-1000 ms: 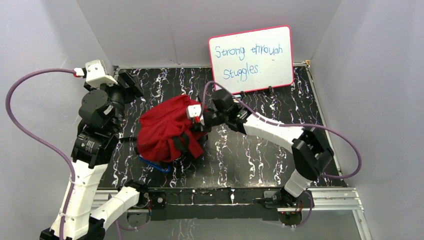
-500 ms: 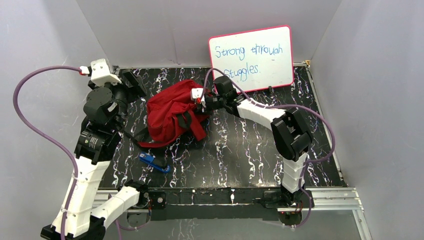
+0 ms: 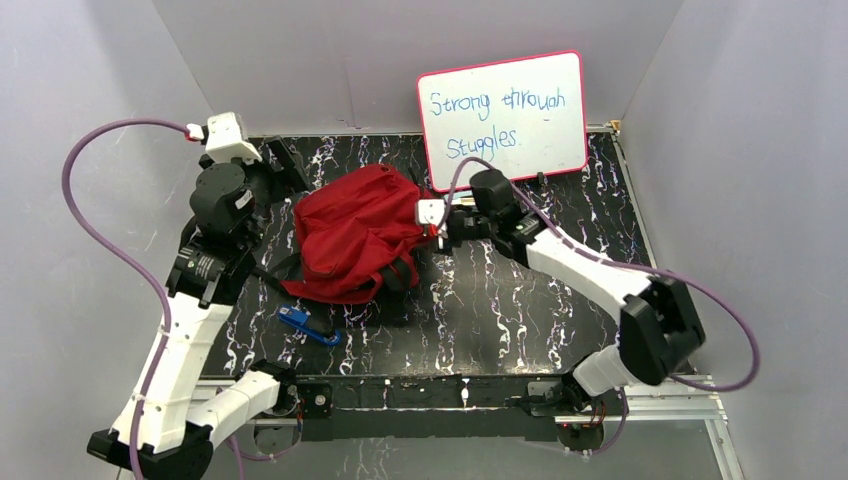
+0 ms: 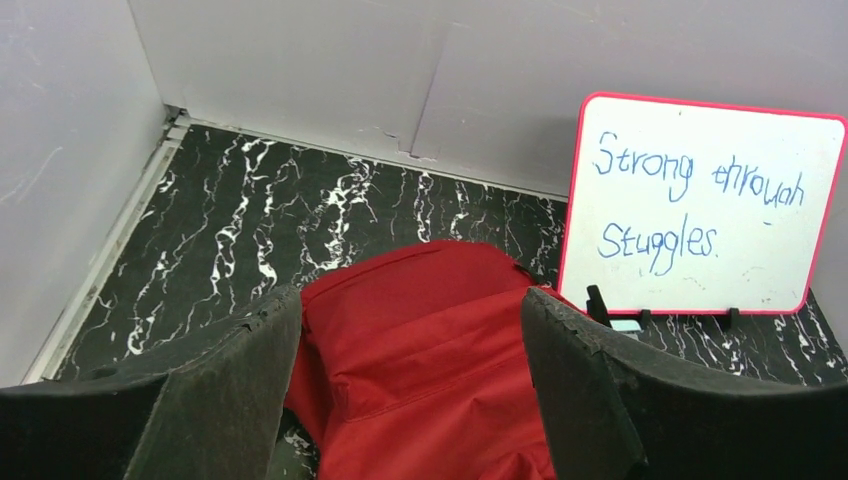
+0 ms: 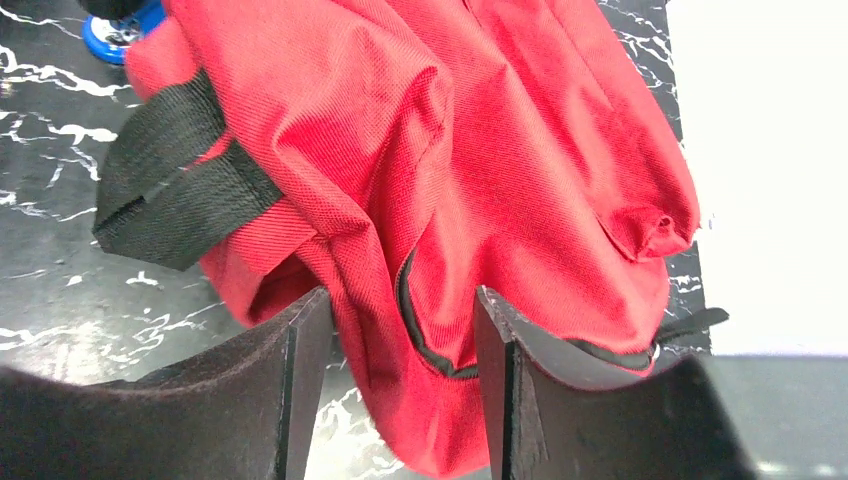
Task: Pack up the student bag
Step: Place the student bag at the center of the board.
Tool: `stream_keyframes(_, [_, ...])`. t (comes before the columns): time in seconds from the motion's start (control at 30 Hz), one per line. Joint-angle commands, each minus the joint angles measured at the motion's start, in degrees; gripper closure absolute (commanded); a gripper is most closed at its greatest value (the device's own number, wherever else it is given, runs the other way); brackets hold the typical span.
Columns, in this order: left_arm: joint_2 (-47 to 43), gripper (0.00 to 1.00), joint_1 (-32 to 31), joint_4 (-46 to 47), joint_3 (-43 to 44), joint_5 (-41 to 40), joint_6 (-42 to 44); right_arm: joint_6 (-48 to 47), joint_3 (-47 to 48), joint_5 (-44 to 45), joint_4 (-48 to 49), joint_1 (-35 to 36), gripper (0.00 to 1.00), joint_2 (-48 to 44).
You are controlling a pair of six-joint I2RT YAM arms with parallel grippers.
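1. student bag (image 3: 350, 235): we are logging it red and slumped on the marbled table (image 3: 520, 290), left of centre, between the two arms.
2. left gripper (image 4: 410, 300): we are seeing its jaws spread wide and holding nothing, with the bag lying below them.
3. right gripper (image 5: 400, 300): we are seeing its jaws parted astride a zippered fold at the bag's right side; we cannot tell whether they are touching it.
4. whiteboard (image 3: 505, 115): standing behind the bag.
5. blue item (image 3: 305, 325): lying just nearside of the bag.

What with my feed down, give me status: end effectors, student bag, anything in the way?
Left end effector open, clear of the student bag. Right end effector open, straddling a fold of it. Bag slumped on table. Blue item loose beside it.
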Motion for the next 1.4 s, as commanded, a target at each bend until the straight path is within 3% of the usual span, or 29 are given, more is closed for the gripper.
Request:
stream_keyframes(0.0, [1.20,0.22,-0.16,2.37,-0.74,2.13,-1.43,5.07,-5.45,1.99,3.83,-0.24,0.36,-9.15])
stream_keyframes(0.17, [2.79,0.21,-0.20,3.04,-1.58,4.47,-3.04,26.33,-11.36,7.15,18.20,-0.11,0.36,-15.27])
stream_keyframes(0.33, [3.73,0.21,-0.18,3.23,-2.50,5.44,-4.36,45.21,-9.31,11.53,23.78,1.42,0.44,-11.76])
stream_keyframes(0.63, [3.86,0.20,-0.21,2.62,-3.76,7.15,-5.12,42.92,-6.67,17.40,22.55,9.26,0.52,-0.64])
stream_keyframes(0.77, [3.61,0.20,-0.16,2.43,-4.32,7.43,-5.44,38.59,-9.80,23.28,19.57,12.91,0.54,0.96])
stream_keyframes(1.13, [4.45,0.20,-0.18,2.49,-5.78,8.17,-6.73,38.16,-25.23,26.46,12.33,14.62,0.56,-8.92])
stream_keyframes(1.37, [3.96,0.20,-0.19,2.32,-8.31,7.19,-7.70,39.42,-25.37,28.67,9.34,14.68,0.56,-14.35])
